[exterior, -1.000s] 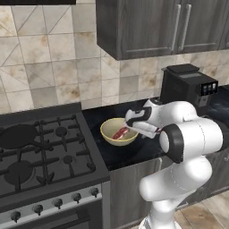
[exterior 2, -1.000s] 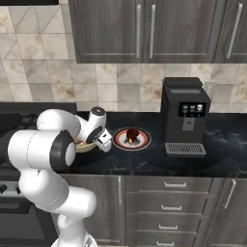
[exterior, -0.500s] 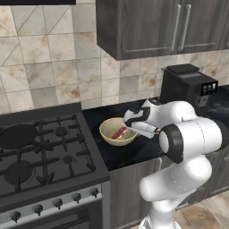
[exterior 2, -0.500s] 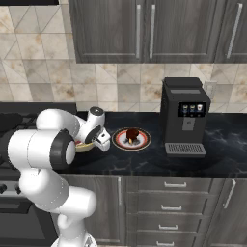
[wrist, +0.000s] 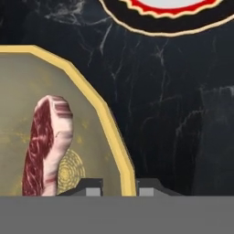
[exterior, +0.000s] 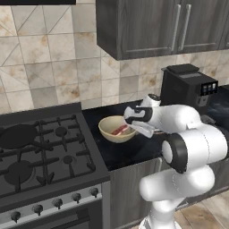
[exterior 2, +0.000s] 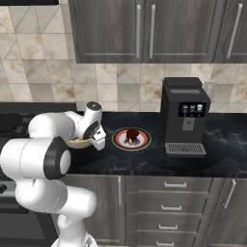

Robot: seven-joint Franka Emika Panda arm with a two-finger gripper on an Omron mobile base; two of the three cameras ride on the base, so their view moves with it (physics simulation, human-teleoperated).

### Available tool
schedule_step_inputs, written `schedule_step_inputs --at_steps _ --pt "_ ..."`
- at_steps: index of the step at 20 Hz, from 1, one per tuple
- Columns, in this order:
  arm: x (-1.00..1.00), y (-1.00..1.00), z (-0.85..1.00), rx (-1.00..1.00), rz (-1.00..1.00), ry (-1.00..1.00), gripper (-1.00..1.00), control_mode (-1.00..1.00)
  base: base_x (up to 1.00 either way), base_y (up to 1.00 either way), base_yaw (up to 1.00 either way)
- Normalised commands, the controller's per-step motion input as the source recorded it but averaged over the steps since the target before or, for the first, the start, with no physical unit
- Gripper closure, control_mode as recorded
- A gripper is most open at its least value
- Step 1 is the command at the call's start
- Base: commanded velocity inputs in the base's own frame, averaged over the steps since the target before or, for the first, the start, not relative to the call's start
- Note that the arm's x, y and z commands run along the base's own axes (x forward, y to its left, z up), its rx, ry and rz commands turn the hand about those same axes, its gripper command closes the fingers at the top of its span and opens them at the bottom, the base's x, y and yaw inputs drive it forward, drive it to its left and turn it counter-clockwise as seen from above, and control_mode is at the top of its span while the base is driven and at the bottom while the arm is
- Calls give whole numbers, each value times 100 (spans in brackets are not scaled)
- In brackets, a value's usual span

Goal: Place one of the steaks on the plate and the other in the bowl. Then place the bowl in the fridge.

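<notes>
With the fingers (wrist: pixel 119 188) pinched on the rim of the deep tan-yellow bowl (wrist: pixel 116 151), the marbled pink steak (wrist: pixel 48 144) lying inside, on the black marble surface (wrist: pixel 173 105), lift level so the bowl won't pivot or spill.

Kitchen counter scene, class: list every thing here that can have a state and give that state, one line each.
bowl: upright on the counter, marbled steak inside.
marbled steak: lying in the bowl.
plate: flat on the counter, dark steak on it.
dark steak: resting on the plate.
claw: shut on the bowl's rim.
upper cabinets: doors closed.
</notes>
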Motion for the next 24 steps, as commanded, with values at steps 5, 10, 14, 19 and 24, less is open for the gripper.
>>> schedule_step_inputs --at_steps 5,10,14,19,24 --pt "-76 0 81 1 -23 10 100 -100 0 0 0" --pt "-100 -14 19 0 -12 -13 100 -100 0 0 0" --pt "-93 -32 46 -1 -14 -8 100 -100 0 0 0" --pt "-65 -52 92 -5 2 0 100 -100 0 0 0" --pt "-28 -57 47 -4 35 8 100 -100 0 0 0"
